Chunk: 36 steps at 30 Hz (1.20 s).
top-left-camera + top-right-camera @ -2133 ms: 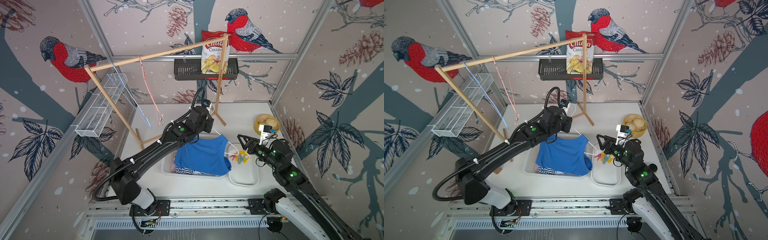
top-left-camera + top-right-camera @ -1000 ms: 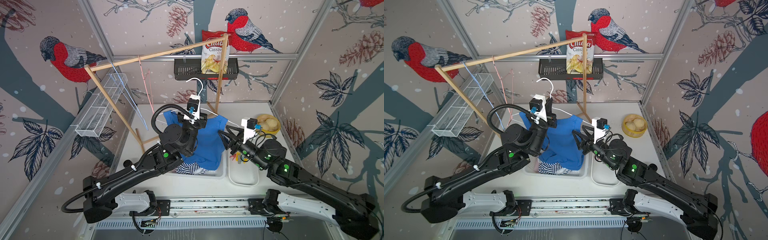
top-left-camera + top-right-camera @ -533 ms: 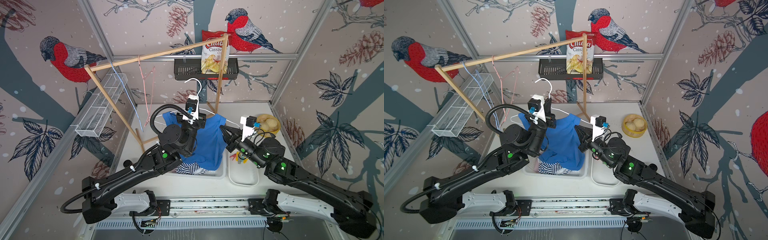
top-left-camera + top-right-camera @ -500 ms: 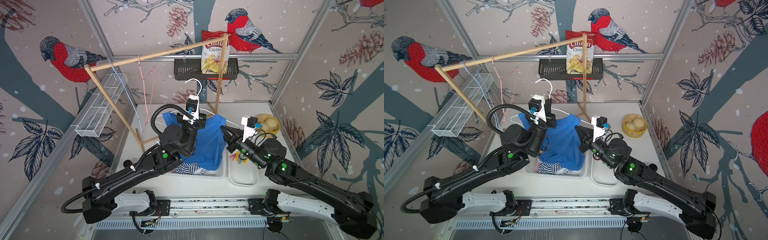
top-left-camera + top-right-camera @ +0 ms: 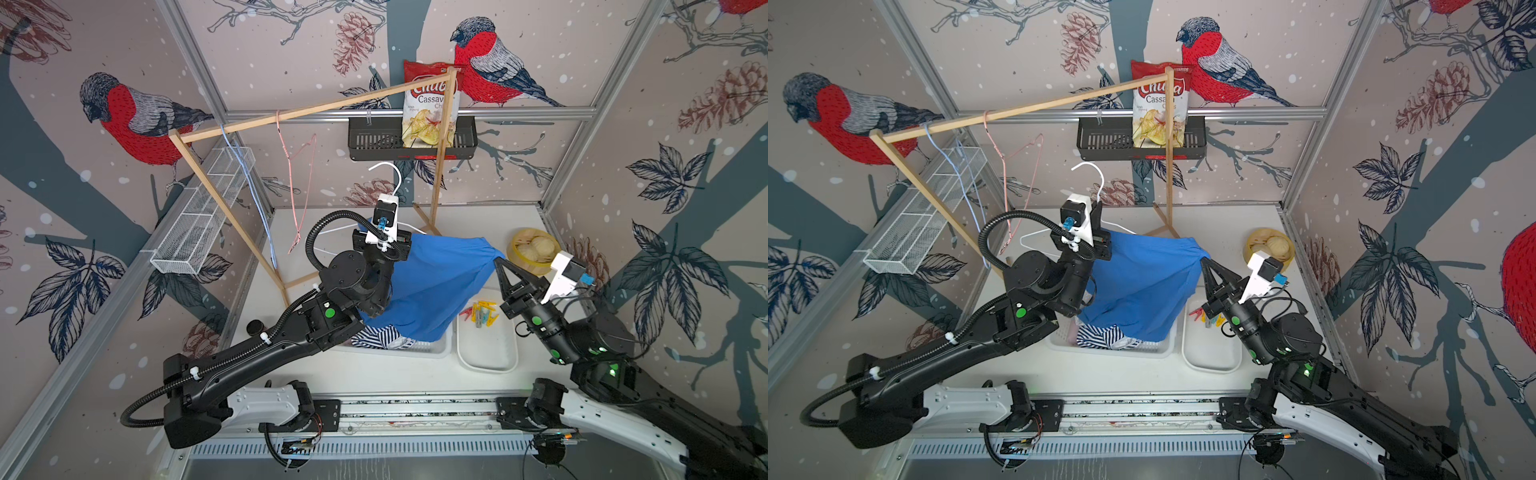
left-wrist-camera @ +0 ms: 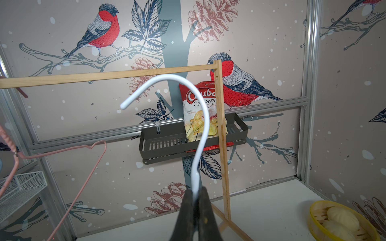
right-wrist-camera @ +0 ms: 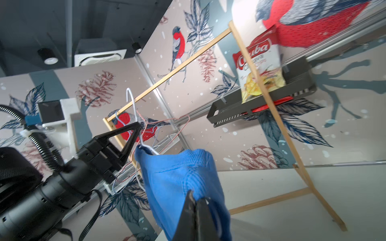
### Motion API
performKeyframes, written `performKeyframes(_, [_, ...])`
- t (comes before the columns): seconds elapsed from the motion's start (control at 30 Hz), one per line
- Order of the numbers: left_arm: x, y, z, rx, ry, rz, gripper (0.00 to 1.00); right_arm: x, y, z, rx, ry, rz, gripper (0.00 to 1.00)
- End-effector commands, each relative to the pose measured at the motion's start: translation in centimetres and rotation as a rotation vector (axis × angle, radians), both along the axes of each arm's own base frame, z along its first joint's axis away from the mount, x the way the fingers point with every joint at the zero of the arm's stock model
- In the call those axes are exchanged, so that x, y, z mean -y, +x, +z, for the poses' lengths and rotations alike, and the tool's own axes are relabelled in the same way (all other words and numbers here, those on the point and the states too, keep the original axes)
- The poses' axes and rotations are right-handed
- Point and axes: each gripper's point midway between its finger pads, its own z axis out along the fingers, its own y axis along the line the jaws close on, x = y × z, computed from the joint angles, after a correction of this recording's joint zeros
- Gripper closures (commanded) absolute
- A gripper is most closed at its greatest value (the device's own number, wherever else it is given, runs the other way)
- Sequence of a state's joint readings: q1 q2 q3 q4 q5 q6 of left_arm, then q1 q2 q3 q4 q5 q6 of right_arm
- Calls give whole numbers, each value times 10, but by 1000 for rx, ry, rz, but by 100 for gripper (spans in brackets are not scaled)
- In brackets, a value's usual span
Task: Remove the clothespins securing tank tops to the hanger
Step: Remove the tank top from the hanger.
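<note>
Since half a second ago, the right arm has drawn back toward its own side. Its gripper, spread a second ago, has closed, and the near corner of the blue cloth has stretched out with it. The left arm stays where it was.

At the far left, a wooden rack (image 5: 291, 112) carries a light blue hanger (image 5: 249, 174) and a pink hanger (image 5: 299, 166), both bare.

The left gripper (image 6: 196, 191) is raised above the table. Its fingers are pressed together on the neck of the white hanger (image 6: 205, 116), just under the hook.

The blue tank top (image 5: 436, 286) drapes from that hanger and hangs down over a white basket (image 5: 432, 353). The striped tank top (image 5: 380, 336) lies crumpled in the basket.

Just beside the basket, a white tray (image 5: 488, 368) holds the clothespins (image 5: 480, 313) in a loose heap at its far end: yellow ones, a red one and a pale one.

The right gripper (image 7: 196, 198) is held above that tray. It pinches the blue tank top at the hanger's outer end, with the cloth bunched at its tips. Whether a clothespin sits inside that pinch cannot be told.

Behind it, a yellow bowl (image 5: 514, 249) rests on the table.
</note>
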<state>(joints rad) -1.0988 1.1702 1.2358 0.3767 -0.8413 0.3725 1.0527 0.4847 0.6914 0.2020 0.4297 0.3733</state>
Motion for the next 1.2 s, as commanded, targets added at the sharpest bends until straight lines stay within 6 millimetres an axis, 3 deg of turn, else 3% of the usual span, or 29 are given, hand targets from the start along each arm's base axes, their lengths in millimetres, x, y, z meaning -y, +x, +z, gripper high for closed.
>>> performKeyframes(0.0, [-12,-4,18,35,-52,20,100,19,5,-16,-67,13,-74,100])
performKeyframes(0.13, [-11,-5,28,52,-50,22,100,8,5,-35,-101,-7,-33,100])
performKeyframes(0.4, [-10,-6,47,88,-47,21,100,-49,11,-70,-119,-18,125,100])
performKeyframes(0.67, [-10,-5,37,61,-54,18,100,-107,12,-49,-48,10,290,100])
performKeyframes(0.77, [-13,-5,32,53,-49,27,100,-124,17,-60,-74,-28,312,97])
performKeyframes(0.8, [-14,-5,30,49,-45,31,100,-127,19,-64,-88,-39,310,90])
performKeyframes(0.87, [-16,-5,26,40,-34,42,100,-123,24,-74,-128,-47,285,63])
performKeyframes(0.93, [-19,-5,23,36,-27,55,100,-113,21,-75,-128,-30,273,48])
performKeyframes(1.17, [-24,-1,18,41,0,63,100,-71,1,-65,-78,-140,245,42])
